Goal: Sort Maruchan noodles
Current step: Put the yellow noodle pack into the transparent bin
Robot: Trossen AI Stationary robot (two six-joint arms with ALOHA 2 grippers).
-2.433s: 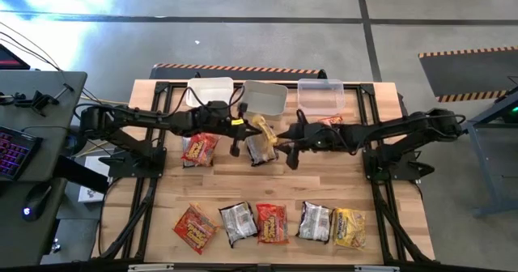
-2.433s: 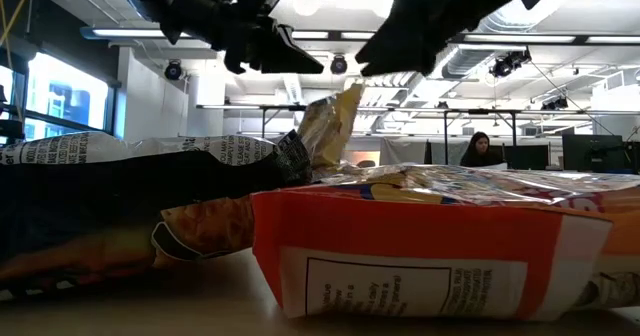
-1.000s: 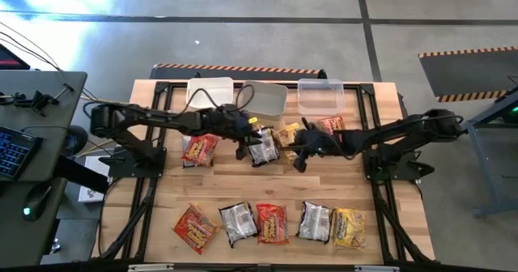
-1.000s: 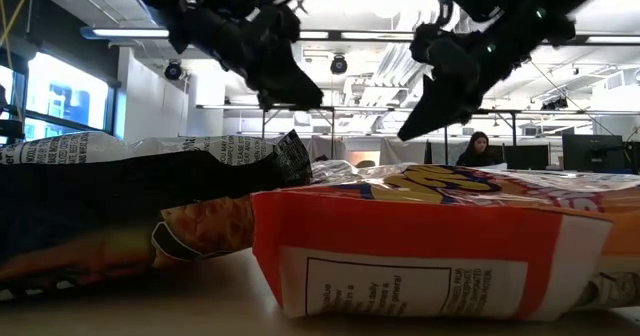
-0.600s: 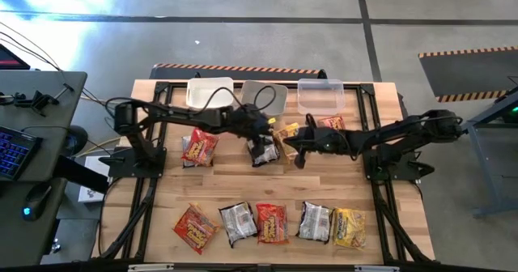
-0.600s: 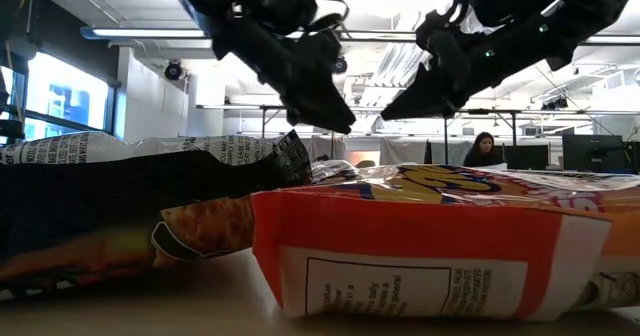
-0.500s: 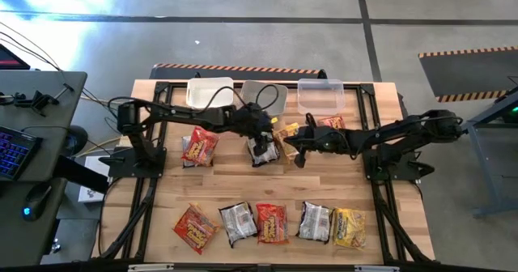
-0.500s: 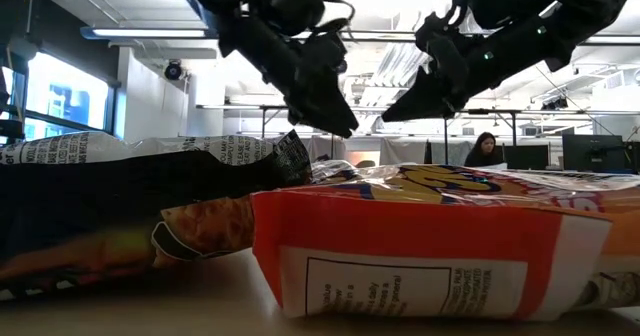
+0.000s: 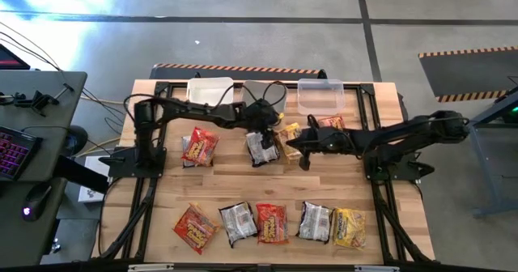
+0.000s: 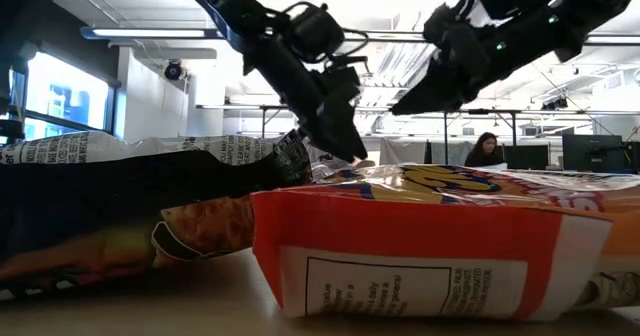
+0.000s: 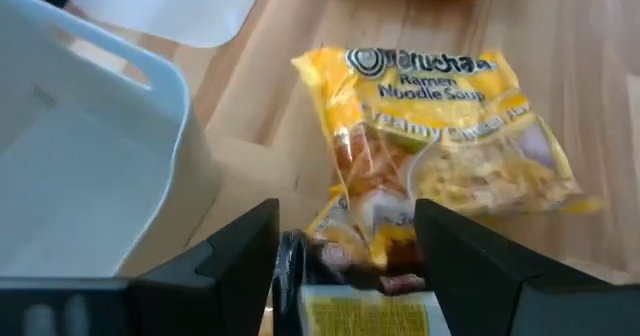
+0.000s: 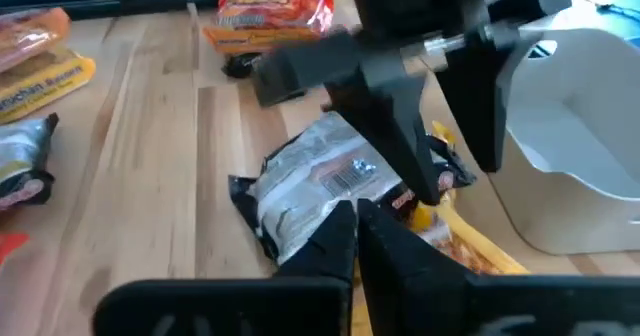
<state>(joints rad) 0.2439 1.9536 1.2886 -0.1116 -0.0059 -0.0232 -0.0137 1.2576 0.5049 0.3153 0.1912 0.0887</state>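
1. Reaching in from the left of the high view, the left gripper (image 9: 261, 131) hangs over a silver packet (image 9: 261, 148) at the centre of the wooden table (image 9: 324, 187); its fingers (image 11: 236, 251) stand spread, pinching nothing.
2. A yellow packet (image 11: 440, 151) lies just ahead of those fingers, touching the silver packet's edge; the middle bin (image 11: 90, 166) stands close beside it, its pale wall crowding the near side.
3. The right gripper (image 9: 296, 148) sits just right of centre, beside the yellow packet; its fingers (image 12: 340, 238) are pressed together with nothing between them; the left gripper blocks much of the right wrist view.
4. A red packet (image 9: 199, 146) lies left of centre, apart from both grippers; another red packet (image 9: 330, 124) lies under the right arm near the right bin (image 9: 320, 94).
5. Five more packets form a row (image 9: 275, 223) along the lower part of the high view; a large red-orange packet (image 10: 430, 241) fills the foreground of the low view, hiding the tabletop behind it.
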